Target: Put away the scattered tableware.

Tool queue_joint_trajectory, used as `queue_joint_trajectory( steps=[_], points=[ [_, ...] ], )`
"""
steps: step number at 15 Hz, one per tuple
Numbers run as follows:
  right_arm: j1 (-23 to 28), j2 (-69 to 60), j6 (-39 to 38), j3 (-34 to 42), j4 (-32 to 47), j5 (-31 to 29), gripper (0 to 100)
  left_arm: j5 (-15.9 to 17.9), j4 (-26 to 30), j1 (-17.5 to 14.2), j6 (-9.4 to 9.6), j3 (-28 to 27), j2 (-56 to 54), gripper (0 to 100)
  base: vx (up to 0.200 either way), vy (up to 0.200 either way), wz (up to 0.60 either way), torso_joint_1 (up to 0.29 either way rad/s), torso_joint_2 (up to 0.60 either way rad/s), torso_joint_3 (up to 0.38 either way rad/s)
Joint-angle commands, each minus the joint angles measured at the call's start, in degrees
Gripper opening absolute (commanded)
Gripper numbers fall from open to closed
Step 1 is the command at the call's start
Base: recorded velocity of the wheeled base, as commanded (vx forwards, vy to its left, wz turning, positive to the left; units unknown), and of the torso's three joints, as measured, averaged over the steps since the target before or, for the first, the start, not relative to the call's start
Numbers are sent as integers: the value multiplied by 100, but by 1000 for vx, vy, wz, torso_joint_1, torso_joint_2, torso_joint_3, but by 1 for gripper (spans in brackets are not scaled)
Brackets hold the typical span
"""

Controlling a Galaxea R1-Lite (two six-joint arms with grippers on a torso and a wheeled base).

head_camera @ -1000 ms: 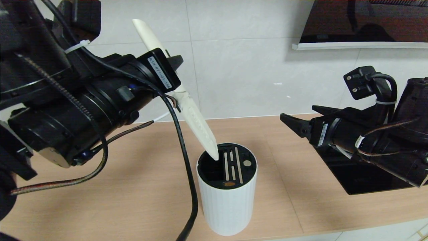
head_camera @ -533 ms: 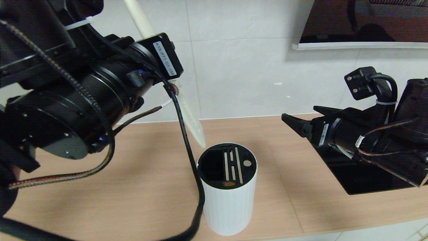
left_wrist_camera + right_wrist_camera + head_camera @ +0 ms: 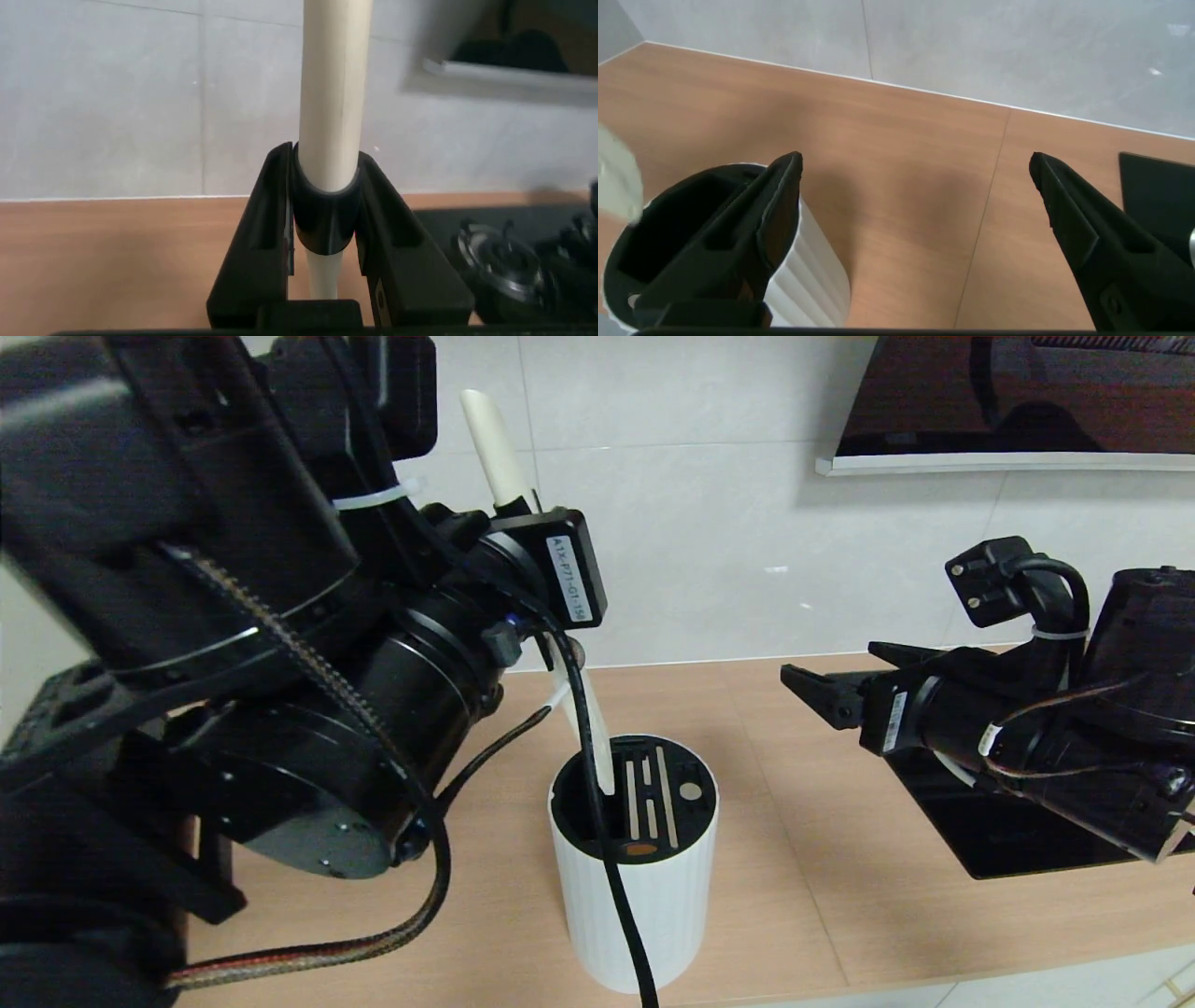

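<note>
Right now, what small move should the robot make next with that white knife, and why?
Probably ease the left hand straight down: it clamps the knife by its handle, and the blade tip is at the white holder's big opening, not yet seated.

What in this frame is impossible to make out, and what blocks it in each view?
Head view: how deep the cream-white knife with rounded handle sits in the white ribbed cylindrical holder; a black cable crosses its tip.
Left wrist view: the knife's blade, hidden below the left hand.
Right wrist view: the holder's slots, covered by the right hand and cut off at the edge.
</note>
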State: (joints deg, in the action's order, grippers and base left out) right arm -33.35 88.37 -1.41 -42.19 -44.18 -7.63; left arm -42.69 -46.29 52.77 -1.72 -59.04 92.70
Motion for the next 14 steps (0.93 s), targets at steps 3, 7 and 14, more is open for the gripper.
queue_joint_trajectory(
  steps=[3, 7, 14],
  points=[
    [-4, 22, 1, 36, -3, -2, 100, -2, -152, 75, 22, 173, 363, 0, 0, 0, 0, 0, 0, 0],
    [-4, 22, 1, 36, -3, -2, 100, -2, -144, 75, 22, 235, 433, 0, 0, 0, 0, 0, 0, 0],
    [-4, 22, 10, 44, -3, -2, 100, -2, -144, 75, 5, 437, 750, 0, 0, 0, 0, 0, 0, 0]
  ],
)
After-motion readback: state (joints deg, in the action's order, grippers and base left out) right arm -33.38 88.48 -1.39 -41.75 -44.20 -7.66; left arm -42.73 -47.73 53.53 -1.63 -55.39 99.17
